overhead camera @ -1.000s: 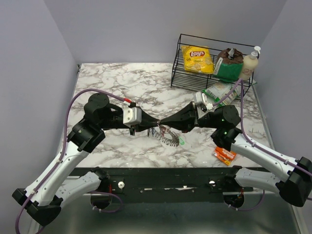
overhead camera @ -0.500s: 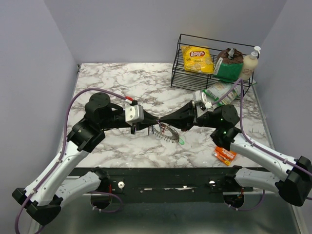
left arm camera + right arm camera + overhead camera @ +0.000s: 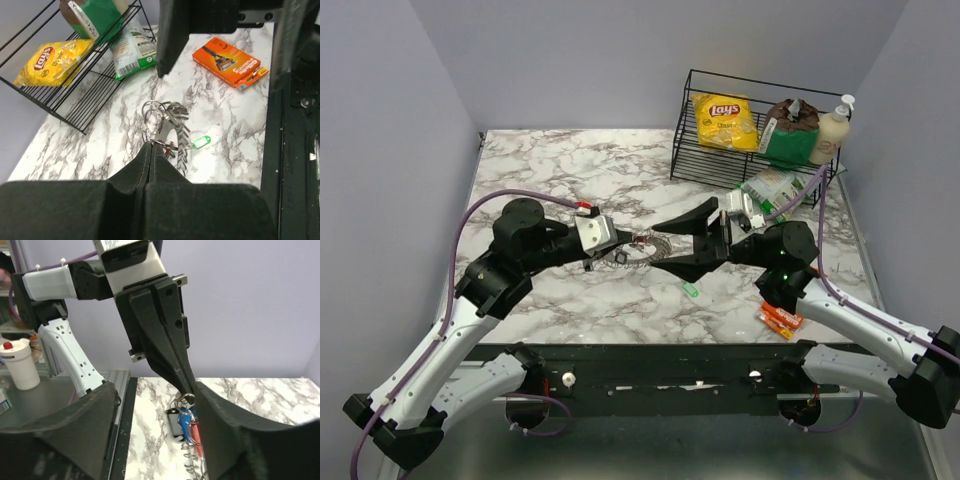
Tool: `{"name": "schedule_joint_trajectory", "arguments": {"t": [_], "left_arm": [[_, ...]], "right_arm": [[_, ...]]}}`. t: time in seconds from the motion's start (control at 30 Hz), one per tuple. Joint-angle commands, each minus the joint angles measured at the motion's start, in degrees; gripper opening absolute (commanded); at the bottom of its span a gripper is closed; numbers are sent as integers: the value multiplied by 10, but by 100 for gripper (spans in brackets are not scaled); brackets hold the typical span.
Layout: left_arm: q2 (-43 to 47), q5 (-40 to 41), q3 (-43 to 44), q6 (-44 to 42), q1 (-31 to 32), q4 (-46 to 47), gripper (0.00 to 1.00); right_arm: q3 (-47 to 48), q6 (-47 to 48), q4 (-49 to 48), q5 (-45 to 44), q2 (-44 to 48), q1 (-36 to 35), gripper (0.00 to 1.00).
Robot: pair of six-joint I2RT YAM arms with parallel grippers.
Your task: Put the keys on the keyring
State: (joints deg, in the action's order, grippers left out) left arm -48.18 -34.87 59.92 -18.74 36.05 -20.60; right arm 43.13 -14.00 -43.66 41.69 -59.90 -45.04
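The keyring (image 3: 645, 248) is now clamped by the closed left gripper (image 3: 618, 254) above the table (image 3: 540, 160). The right gripper (image 3: 660, 245) has been opened wide, releasing it. The green key (image 3: 690, 291) is left unthreaded on the table.

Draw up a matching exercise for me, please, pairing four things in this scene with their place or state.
Things:
1. left pincer
2. right pincer
3. green key
4. chips

Place or state:
A. open, holding nothing
B. in the wire rack
C. shut on the bunch of keys and rings
D. lying loose on the table

Pairs: 1-C, 2-A, 3-D, 4-B
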Motion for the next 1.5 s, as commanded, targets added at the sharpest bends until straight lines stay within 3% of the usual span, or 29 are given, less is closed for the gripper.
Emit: {"name": "schedule_joint_trajectory", "arguments": {"t": [0.0, 0.2, 0.63, 0.93, 1.03, 1.47], "left_arm": [[38, 33, -24, -63, -1, 28, 0], [64, 30, -57, -106, 0, 33, 0], [83, -19, -82, -149, 0, 46, 0], [85, -90, -70, -140, 0, 45, 0], [85, -98, -64, -139, -1, 42, 0], [99, -110, -58, -125, -1, 57, 0]], "right_arm": [[-12, 9, -6, -47, 16, -2, 78], [-14, 20, 11, -66, 15, -1, 87], [11, 48, 62, -60, -10, 2, 89], [69, 56, 93, 92, -72, 4, 68], [81, 66, 112, 109, -79, 4, 65], [98, 98, 169, 107, -90, 4, 38]]}}
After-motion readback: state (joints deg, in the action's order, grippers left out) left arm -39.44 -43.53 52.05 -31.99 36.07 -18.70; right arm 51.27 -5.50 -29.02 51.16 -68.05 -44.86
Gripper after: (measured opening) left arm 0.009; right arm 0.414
